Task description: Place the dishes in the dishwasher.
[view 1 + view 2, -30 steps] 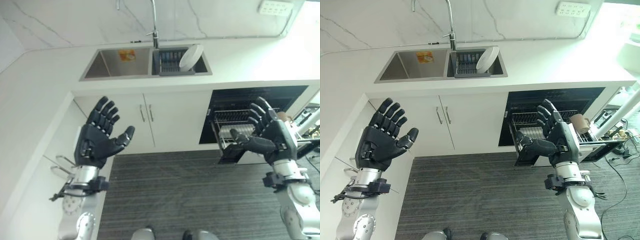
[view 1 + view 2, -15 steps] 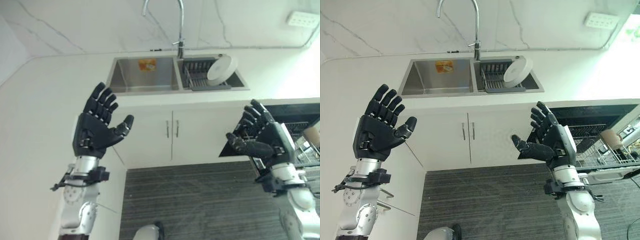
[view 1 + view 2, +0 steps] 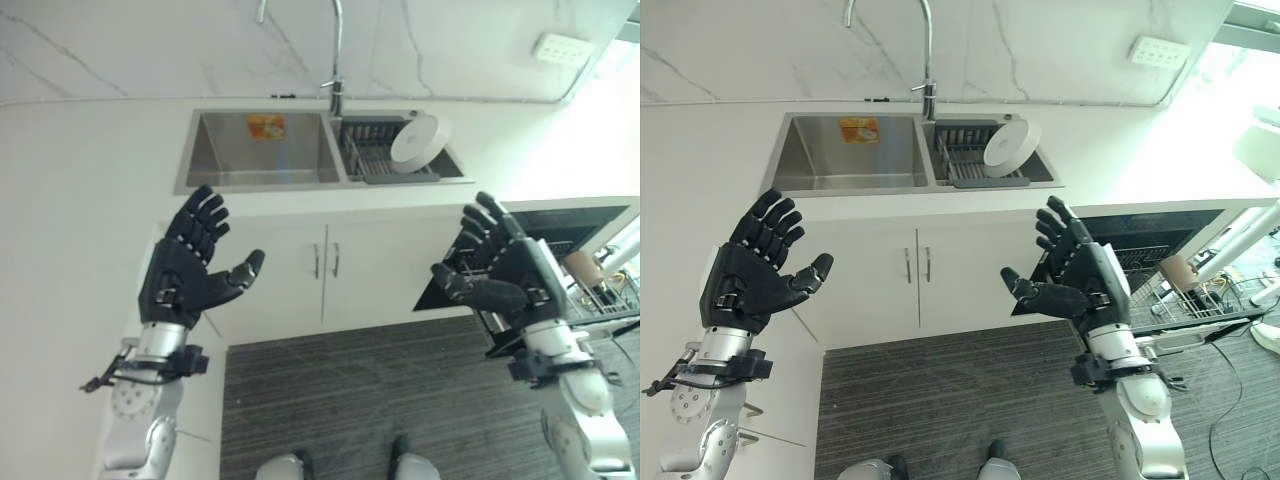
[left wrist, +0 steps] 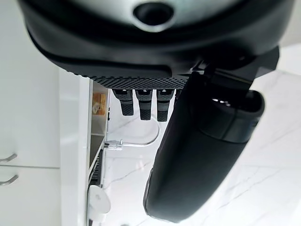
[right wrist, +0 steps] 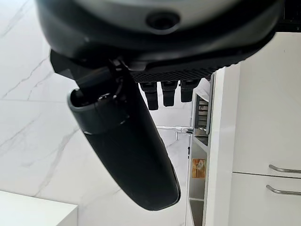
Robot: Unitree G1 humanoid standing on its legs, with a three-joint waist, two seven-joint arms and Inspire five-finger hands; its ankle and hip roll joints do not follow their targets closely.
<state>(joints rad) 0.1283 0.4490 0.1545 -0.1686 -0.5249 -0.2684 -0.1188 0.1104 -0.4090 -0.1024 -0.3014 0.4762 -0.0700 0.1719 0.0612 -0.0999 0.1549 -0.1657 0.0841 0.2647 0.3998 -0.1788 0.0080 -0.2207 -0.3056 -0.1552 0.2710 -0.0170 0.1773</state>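
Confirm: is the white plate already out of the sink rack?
No, the white plate leans in the dish rack in the sink's right basin, and both the left hand and right hand are open.

Open air lies between both raised hands and the sink (image 3: 820,155). The tap (image 3: 925,60) arches over the sink's left basin.

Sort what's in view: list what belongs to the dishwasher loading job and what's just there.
For the job:
white plate leaning in the sink rack
open dishwasher with pulled-out rack
left hand, right hand, both open and empty

Just there:
faucet
wall socket
cabinet doors
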